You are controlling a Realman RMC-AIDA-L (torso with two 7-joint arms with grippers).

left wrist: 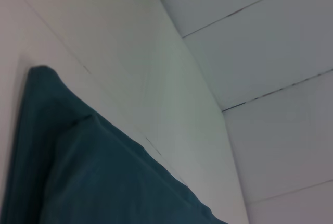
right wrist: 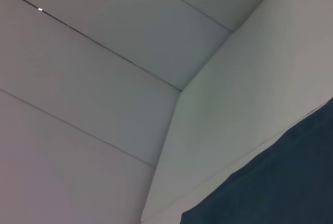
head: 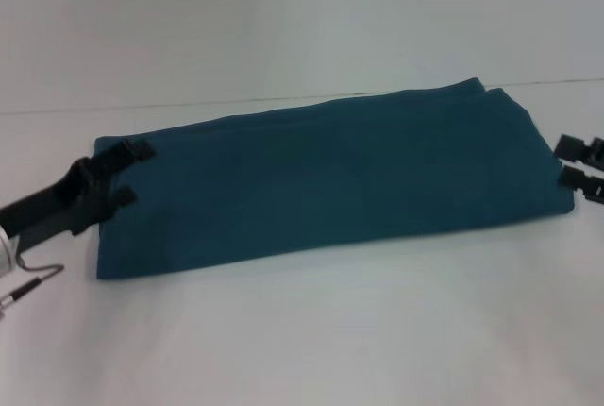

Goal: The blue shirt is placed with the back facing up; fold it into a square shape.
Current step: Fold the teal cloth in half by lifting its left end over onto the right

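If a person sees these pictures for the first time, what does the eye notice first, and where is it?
The eye goes first to the blue shirt, already folded into a long band that lies across the middle of the white table. Next come the two black grippers at its short ends: the left gripper with open fingers at the shirt's left edge, and the right gripper, open too, just off the right edge.

You're looking at a bare test cell or lab: a plain white tabletop [head: 302, 349], white panelled walls [right wrist: 93, 78] with thin seams, nothing domestic; only the blue shirt [head: 330, 179] lying there.
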